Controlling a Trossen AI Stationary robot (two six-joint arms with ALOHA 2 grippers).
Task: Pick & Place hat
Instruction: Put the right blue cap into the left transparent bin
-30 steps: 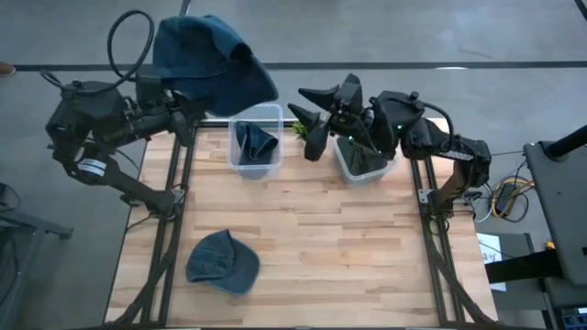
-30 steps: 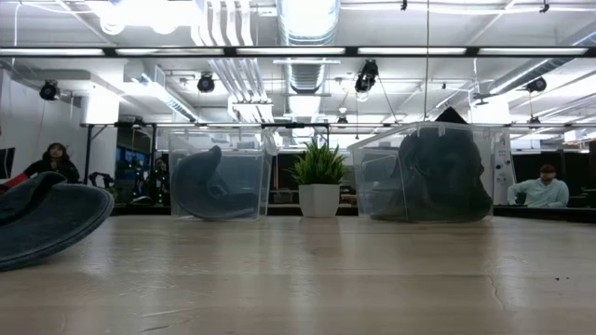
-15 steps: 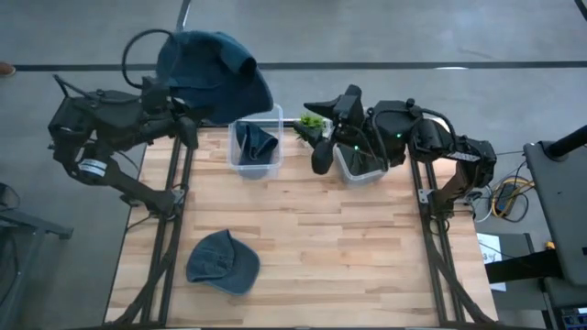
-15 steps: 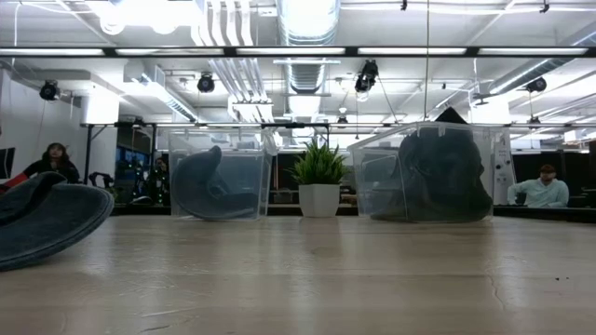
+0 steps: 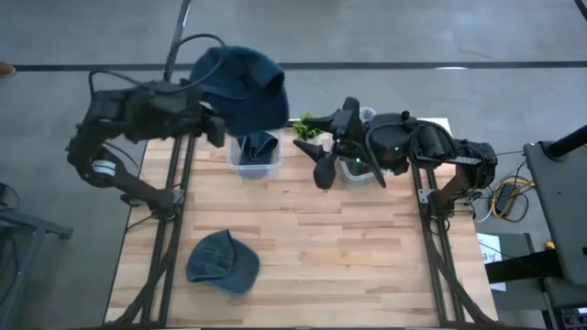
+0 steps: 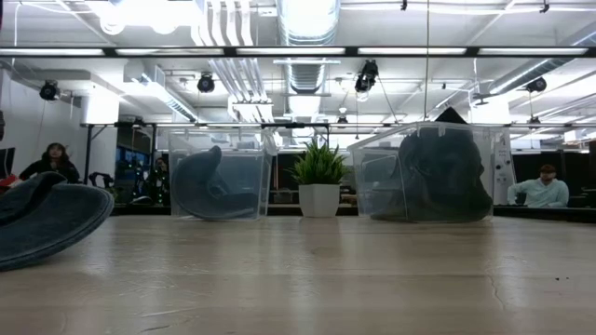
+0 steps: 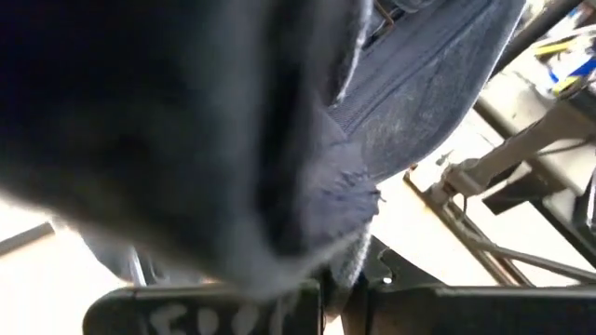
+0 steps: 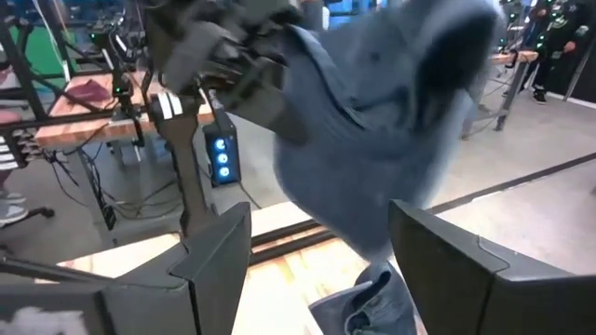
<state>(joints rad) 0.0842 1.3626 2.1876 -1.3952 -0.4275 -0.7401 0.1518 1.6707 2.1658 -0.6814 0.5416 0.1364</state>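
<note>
A dark blue hat (image 5: pixel 240 84) hangs in the air over the table's far edge, high above the left clear bin (image 5: pixel 240 167), with my left gripper (image 5: pixel 213 126) shut on it. The hat (image 8: pixel 391 112) also fills much of the right wrist view. That bin holds another blue hat (image 5: pixel 260 147). My right gripper (image 5: pixel 316 162) is open and holds nothing, hovering between the left bin and the right bin (image 5: pixel 350 174). One more blue hat (image 5: pixel 223 262) lies crown up on the table's near left part. My left gripper pinches bunched cloth at the hat's edge (image 7: pixel 328 265) between its two fingers, coming from the table's left side. The cloth covers the fingertips, so one layer or several cannot be told. The hat is lifted clear and billows out beyond the fingers, above the left bin.
A small potted plant (image 5: pixel 307 124) stands between the two bins at the far edge. The right bin (image 6: pixel 433 172) holds dark cloth. Bare wood (image 5: pixel 348 257) spreads over the table's near right part. People (image 6: pixel 545 191) sit in the room behind.
My left gripper has swung toward the table's right edge and a little down, carrying the hat from beyond the far left corner to above the left bin. My right gripper has drifted toward the near edge, staying open.
</note>
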